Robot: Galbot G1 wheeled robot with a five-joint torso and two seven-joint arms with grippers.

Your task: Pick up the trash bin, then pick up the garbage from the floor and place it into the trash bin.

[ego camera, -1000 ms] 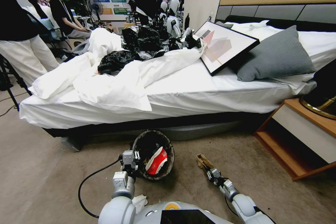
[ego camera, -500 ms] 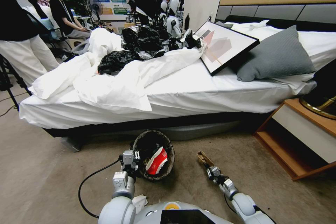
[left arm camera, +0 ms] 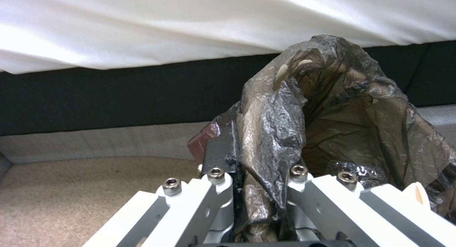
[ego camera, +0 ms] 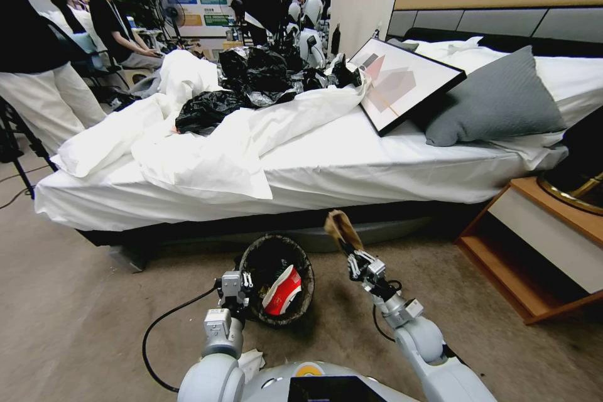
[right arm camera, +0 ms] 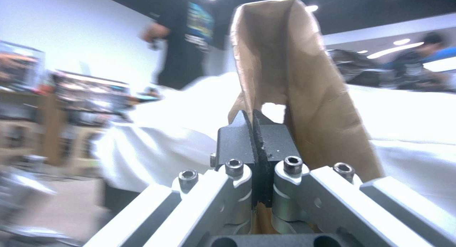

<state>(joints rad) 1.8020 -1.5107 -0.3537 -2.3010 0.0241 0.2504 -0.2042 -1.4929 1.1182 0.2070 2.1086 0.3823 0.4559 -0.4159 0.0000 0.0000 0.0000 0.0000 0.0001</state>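
The right tool [ego camera: 349, 250] pinched a brown paper bag [ego camera: 340, 229] beside the bed [ego camera: 352, 169], the left tool [ego camera: 246, 294] clamping the trash bin [ego camera: 276, 279] rim.

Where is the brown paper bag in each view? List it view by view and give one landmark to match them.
Head view: the brown paper bag sticks up from the right gripper, right of the trash bin.
Left wrist view: not in it.
Right wrist view: brown paper bag rises from the shut gripper.
Shared landmark: the white bed sheet.
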